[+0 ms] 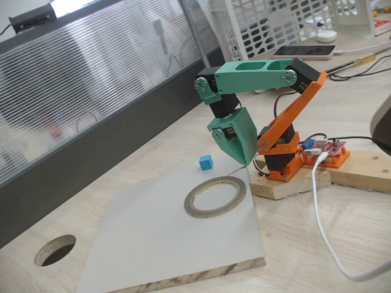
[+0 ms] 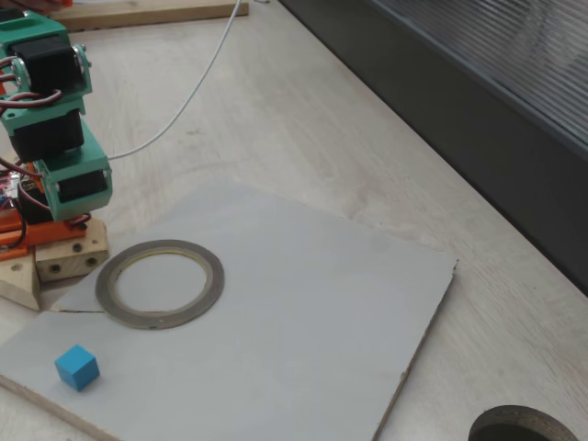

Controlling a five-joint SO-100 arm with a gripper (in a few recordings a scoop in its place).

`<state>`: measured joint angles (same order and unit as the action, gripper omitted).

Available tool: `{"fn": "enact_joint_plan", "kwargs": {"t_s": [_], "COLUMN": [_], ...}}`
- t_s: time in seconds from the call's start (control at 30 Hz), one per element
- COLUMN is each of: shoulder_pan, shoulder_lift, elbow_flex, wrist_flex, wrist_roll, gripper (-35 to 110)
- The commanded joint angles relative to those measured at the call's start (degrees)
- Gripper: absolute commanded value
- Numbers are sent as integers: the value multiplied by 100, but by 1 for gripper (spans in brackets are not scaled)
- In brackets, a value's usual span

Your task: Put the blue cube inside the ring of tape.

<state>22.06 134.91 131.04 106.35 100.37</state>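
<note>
The blue cube (image 1: 206, 162) (image 2: 77, 367) sits on the pale board (image 1: 153, 244) close to one edge, outside the ring of tape. That ring (image 1: 215, 196) (image 2: 161, 283) lies flat on the same board, its wide opening holding nothing. My green gripper (image 1: 245, 157) (image 2: 81, 197) hangs tip-down above the board's corner beside the arm's base, a short way from both cube and ring. Its fingers are pressed together into a wedge and grip nothing.
A round hole (image 1: 55, 250) (image 2: 524, 427) is cut through the wooden tabletop past the board. The arm stands on a wooden block (image 1: 287, 183), from which a white cable (image 1: 321, 213) trails. A dark wall panel (image 1: 91, 159) borders the table. A white crate (image 1: 275, 21) stands behind.
</note>
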Motion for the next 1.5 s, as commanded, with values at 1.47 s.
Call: {"fn": "enact_joint_plan", "kwargs": {"t_s": [1.47], "shoulder_pan": [2065], "shoulder_lift": [-5353], "elbow_flex": [-5440], "wrist_flex": [-18], "wrist_roll": [9], "gripper": [0]}}
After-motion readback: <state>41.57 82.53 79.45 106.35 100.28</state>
